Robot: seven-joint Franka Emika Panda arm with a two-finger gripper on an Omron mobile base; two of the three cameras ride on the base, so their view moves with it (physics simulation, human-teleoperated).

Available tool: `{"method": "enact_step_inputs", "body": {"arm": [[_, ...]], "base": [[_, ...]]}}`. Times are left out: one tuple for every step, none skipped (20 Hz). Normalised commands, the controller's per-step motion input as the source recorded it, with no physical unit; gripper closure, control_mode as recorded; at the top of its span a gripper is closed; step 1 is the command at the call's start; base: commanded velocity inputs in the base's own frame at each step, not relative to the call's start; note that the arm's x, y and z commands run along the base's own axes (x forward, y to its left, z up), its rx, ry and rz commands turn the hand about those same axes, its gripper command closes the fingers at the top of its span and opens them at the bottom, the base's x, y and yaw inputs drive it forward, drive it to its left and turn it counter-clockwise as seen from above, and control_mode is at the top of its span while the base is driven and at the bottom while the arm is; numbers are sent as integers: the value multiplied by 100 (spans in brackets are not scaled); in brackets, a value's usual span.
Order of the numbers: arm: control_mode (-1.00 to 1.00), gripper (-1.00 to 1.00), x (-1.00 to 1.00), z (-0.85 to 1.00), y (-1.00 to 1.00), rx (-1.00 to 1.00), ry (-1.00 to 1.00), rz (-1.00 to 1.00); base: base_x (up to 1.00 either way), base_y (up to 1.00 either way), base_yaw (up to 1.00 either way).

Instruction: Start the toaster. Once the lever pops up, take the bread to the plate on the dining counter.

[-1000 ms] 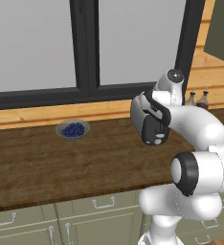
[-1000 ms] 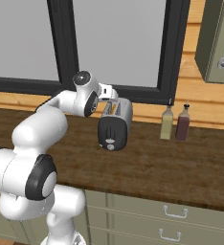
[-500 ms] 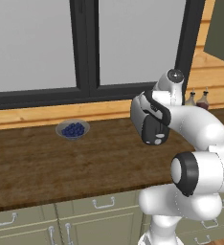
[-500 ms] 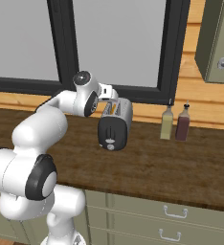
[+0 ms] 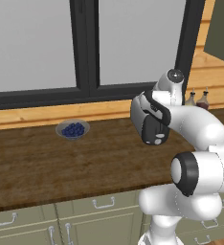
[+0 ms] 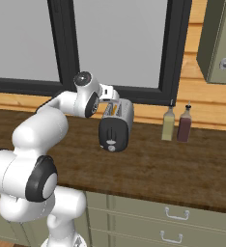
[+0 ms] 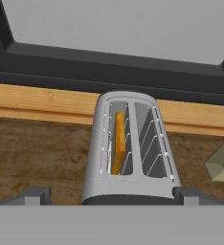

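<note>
The dark wood worktop (image 6: pixel 148 169) runs the full width under the black-framed window (image 6: pixel 120 43), with olive-grey cabinet drawers (image 6: pixel 173 217) below its front edge. The silver toaster (image 6: pixel 116 124) stands on it near the back, its long axis running from the window toward the robot, dark control end facing forward in the right base view. From the hand view, two slots run lengthwise along the toaster's top. The bread (image 7: pixel 118 141) stands on edge in the left slot, its long edge in line with the slot, the top showing orange-tan between the wire guides; the right slot holds nothing.

Two bottles (image 6: pixel 176 124) stand close together to the toaster's right, well apart from it. A small grey bowl of blueberries (image 5: pixel 73 129) sits far to the left on the worktop.

The gripper (image 7: pixel 111 195) hangs over the toaster's near end, fingertips (image 7: pixel 35 194) spread wider than the toaster body, clasping nothing. In the left base view the arm hides part of the toaster. The lever's position cannot be made out.
</note>
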Motion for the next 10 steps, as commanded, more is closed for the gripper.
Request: {"method": "enact_step_inputs", "body": {"arm": [[-100, -100, 0, 0, 0, 0, 0, 0], [-100, -100, 0, 0, 0, 0, 0, 0], [-100, -100, 0, 0, 0, 0, 0, 0], [-100, -100, 0, 0, 0, 0, 0, 0], [-100, -100, 0, 0, 0, 0, 0, 0], [-100, -100, 0, 0, 0, 0, 0, 0], [-100, -100, 0, 0, 0, 0, 0, 0], [-100, -100, 0, 0, 0, 0, 0, 0], [-100, -100, 0, 0, 0, 0, 0, 0], [-100, -100, 0, 0, 0, 0, 0, 0]], "base": [[0, 0, 0], [0, 0, 0], [0, 0, 0], [0, 0, 0], [0, 0, 0], [0, 0, 0], [0, 0, 0], [0, 0, 0], [0, 0, 0], [0, 0, 0]]}}
